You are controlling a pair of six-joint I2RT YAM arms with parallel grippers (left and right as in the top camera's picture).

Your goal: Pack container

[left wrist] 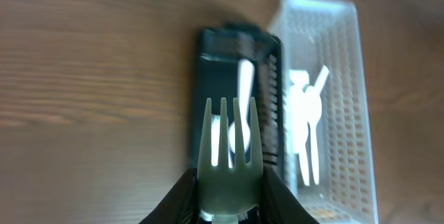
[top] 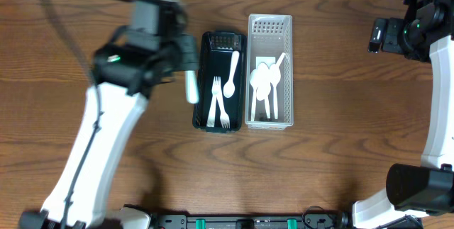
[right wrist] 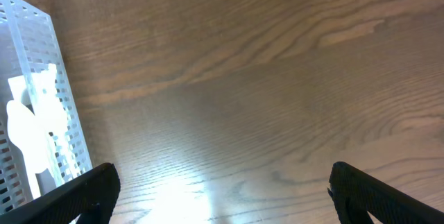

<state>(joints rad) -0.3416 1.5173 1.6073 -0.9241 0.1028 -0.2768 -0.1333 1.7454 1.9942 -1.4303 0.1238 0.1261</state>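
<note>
A black container point(top: 201, 80) holds two white forks point(top: 218, 105) and a white spoon point(top: 232, 73). A white basket point(top: 288, 59) next to it on the right holds several white spoons point(top: 266, 80). My left gripper point(top: 186, 55) is shut on a pale green fork point(top: 191, 87) and holds it just left of the black container. In the left wrist view the fork point(left wrist: 229, 161) is clamped between the fingers point(left wrist: 229, 200), tines pointing at the black container point(left wrist: 205, 50). My right gripper point(top: 376, 36) is open and empty at the far right, its fingers point(right wrist: 222, 189) wide apart above bare wood.
The white basket also shows in the left wrist view point(left wrist: 354, 99) and at the left edge of the right wrist view point(right wrist: 59, 85). The table is brown wood. A black rail runs along the front edge point(top: 241, 222).
</note>
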